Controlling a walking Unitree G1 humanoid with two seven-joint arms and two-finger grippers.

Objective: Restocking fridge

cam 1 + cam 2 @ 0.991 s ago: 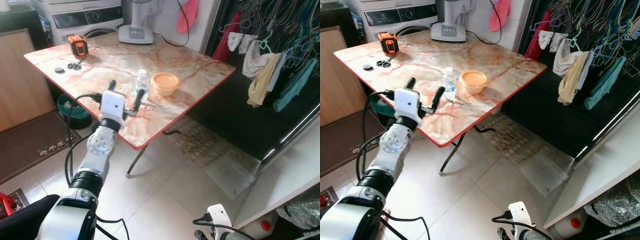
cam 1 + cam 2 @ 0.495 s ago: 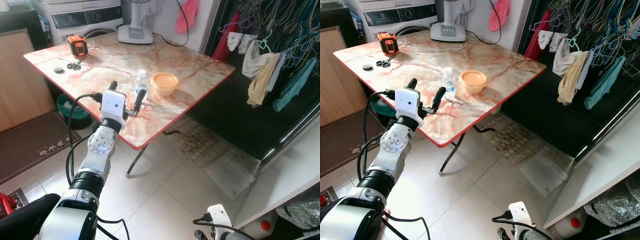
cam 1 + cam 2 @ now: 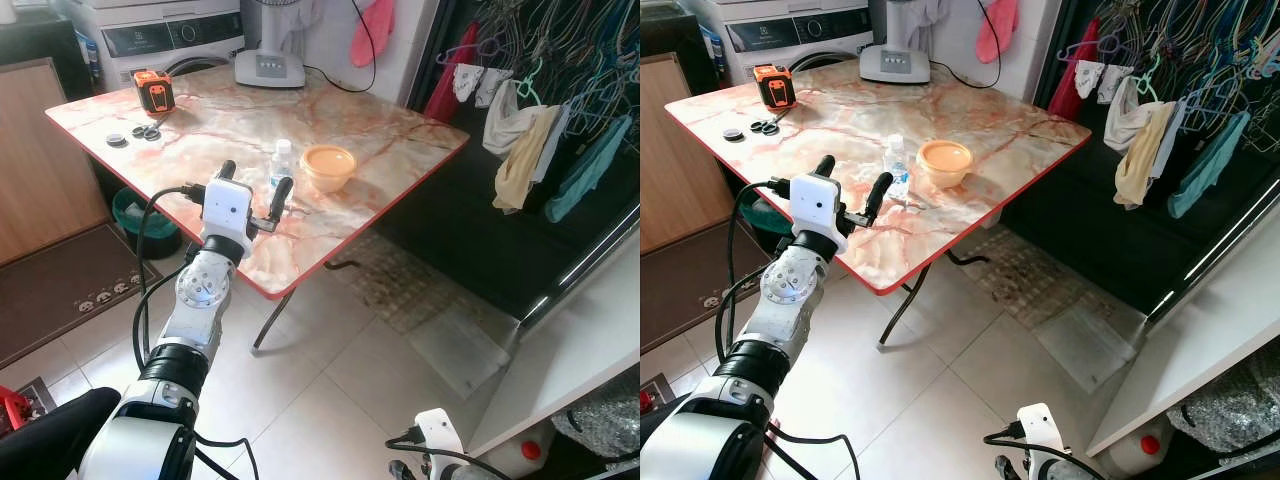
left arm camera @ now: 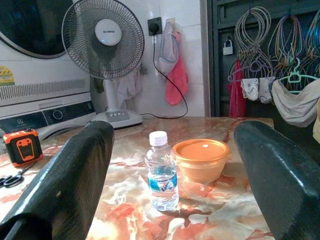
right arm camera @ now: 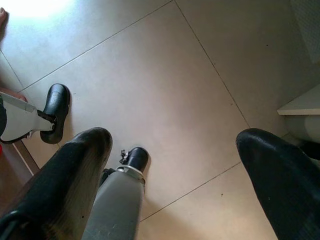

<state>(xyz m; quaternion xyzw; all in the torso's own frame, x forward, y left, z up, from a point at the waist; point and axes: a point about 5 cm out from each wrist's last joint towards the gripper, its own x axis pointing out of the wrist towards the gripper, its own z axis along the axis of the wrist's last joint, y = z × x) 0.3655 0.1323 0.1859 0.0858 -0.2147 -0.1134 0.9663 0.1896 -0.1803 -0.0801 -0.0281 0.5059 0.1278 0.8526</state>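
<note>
Left wrist view: left gripper (image 4: 170, 165), fingers spread wide, faces the bottle (image 4: 162, 172), which stands upright on the table (image 4: 225, 220) just beside the bowl (image 4: 201, 159). Likely light, smooth, slightly squashy; grasp mid-body. Right gripper (image 5: 175, 165) hangs open.

Left arm is stretched out forward and up, silver segments running from the shoulder at the lower left to the white wrist block, black cable looping alongside it. The left gripper (image 3: 252, 186) sits level at the end of it, its two long black fingers (image 4: 75, 175) spread wide apart with nothing between them. Right arm just hangs down low by the body, wrist block poking in at the bottom edge of the head views. The right gripper (image 5: 170, 175) points at the ground, fingers likewise splayed and holding nothing, with the robot's own foot (image 5: 134, 159) visible below.
</note>
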